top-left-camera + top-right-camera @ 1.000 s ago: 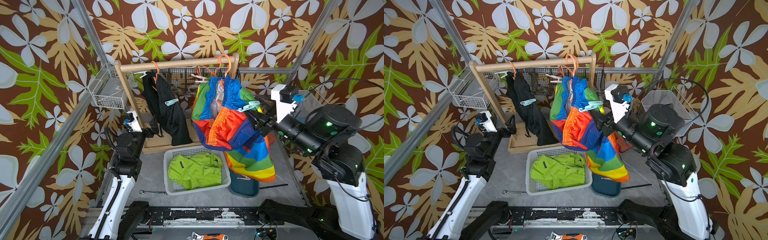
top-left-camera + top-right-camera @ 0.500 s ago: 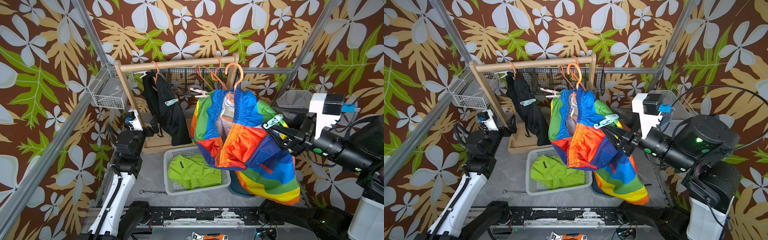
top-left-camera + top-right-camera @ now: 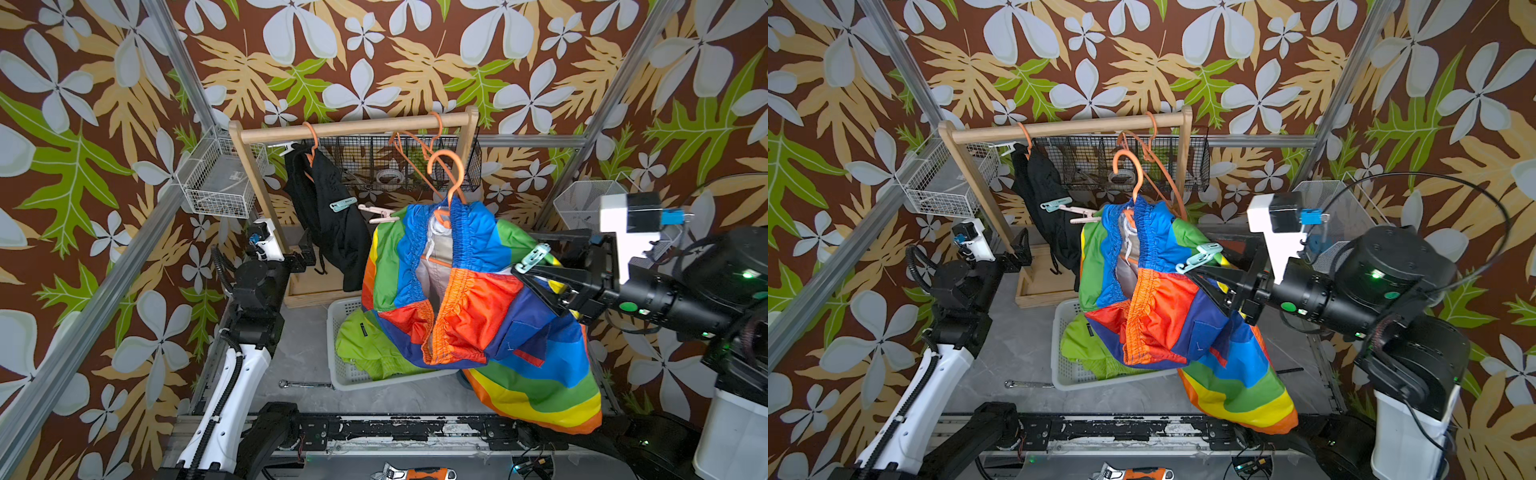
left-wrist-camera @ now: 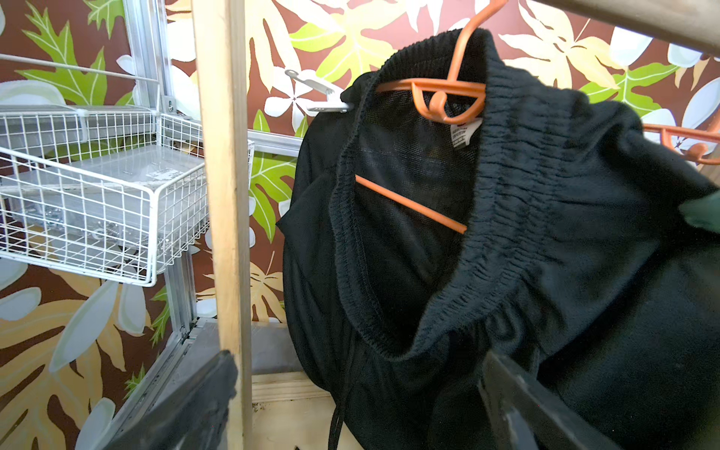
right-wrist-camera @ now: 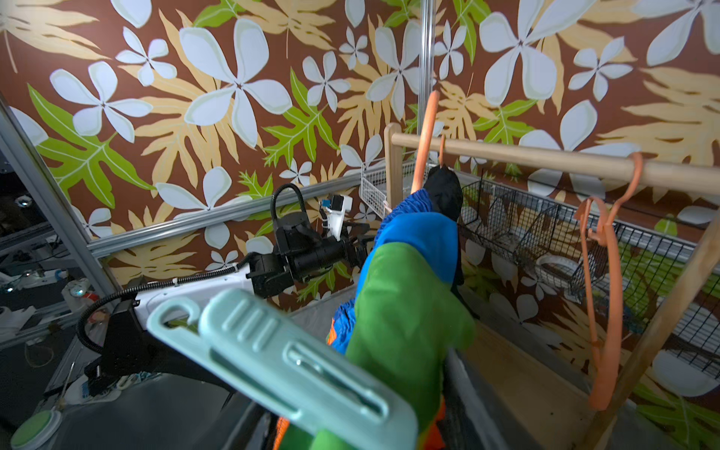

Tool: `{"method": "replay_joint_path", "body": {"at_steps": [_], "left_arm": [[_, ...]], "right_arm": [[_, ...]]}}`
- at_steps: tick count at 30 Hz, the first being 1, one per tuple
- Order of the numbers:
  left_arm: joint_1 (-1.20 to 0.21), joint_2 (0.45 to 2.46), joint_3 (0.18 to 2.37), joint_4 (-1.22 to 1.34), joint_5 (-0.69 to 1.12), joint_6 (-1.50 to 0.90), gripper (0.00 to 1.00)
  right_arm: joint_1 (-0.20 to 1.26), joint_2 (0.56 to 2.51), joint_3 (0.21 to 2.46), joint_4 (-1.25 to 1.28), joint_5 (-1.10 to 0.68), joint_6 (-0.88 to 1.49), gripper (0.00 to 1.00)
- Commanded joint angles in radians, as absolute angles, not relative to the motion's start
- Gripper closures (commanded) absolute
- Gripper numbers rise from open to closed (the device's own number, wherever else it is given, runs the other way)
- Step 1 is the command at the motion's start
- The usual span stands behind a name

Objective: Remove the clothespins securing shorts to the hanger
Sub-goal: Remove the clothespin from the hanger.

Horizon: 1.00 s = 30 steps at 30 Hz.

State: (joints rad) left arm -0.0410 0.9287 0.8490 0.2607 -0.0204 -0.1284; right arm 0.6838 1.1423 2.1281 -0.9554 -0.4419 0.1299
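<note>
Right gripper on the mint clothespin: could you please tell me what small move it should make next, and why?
Probably keep the right gripper's hold on the mint clothespin and move the shorts down toward the basket: the pin is clipped on the colour-blocked shorts, and their orange hanger already hangs clear of the wooden rail.

Both top views overhead, sharing the rack (image 3: 353,124), left wrist close to black shorts (image 4: 506,272) — right wrist against a clothespin (image 5: 280,362)
</note>
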Motion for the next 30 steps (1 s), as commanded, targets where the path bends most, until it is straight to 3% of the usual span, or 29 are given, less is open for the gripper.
{"method": "replay_joint_path", "body": {"at_steps": [1,8,20,26,30], "left_arm": [[-0.037,0.917,0.858,0.285,-0.021,-0.125,0.0],[-0.03,0.886,0.853,0.287,-0.031,-0.125,0.0],[0.029,0.838,0.845,0.307,0.025,-0.182,0.0],[0.044,0.809,0.826,0.331,0.061,-0.191,0.0],[0.044,0.8,0.823,0.373,0.197,-0.213,0.0]], "right_arm": [[0.686,1.14,2.004,-0.78,-0.486,0.133,1.0],[0.685,1.259,1.884,-0.586,-0.61,0.129,1.0],[0.686,1.579,2.112,-0.644,-0.832,-0.142,1.0],[0.686,1.612,2.002,-0.573,-0.924,-0.246,1.0],[0.686,1.606,1.93,-0.519,-0.912,-0.26,1.0]]}}
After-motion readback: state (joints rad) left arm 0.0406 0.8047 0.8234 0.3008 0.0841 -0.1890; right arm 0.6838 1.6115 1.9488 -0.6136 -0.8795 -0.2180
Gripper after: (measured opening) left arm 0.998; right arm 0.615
